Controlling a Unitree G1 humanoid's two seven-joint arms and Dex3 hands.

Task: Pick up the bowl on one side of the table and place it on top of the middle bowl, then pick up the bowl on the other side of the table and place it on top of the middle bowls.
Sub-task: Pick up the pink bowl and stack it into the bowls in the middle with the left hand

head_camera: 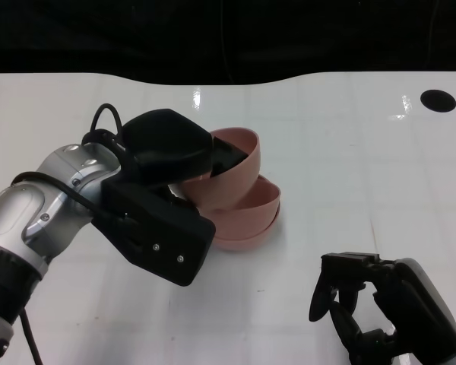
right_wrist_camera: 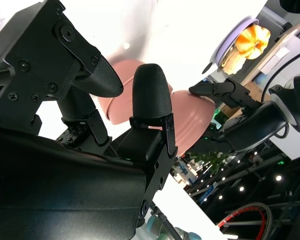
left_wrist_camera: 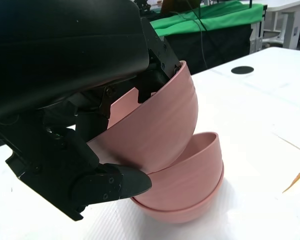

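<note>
The left hand (head_camera: 163, 190) has the top bowl (head_camera: 229, 171) pinched at its rim, fingers hooked inside and a thumb pressing the outer wall, and the bowl sits tilted over the stack (head_camera: 247, 217) in the middle of the table (head_camera: 349, 152). The left wrist view confirms it: fingers (left_wrist_camera: 155, 82) over the lip, thumb underneath against the curve, the bowl's lower side touching the rim of the bowl beneath. It isn't nested yet, it leans left toward the hand.

The stack already looks two bowls deep, so this reads as the last bowl going on.

The right hand (head_camera: 357, 304) hangs low at the near right, holding nothing, fingers loosely curled and apart, well clear of the stack.

About the bowl itself: pink, thin-walled, smooth and a little glossy, most likely light, stiff plastic. It should not crack from a small drop, but that slick wall could slide on the bowl below. The rim pinch is the sensible hold, since the round belly offers nothing to catch. The risk, by the look of it, is release at a tilt: level it first or it may rock and settle crooked.
</note>
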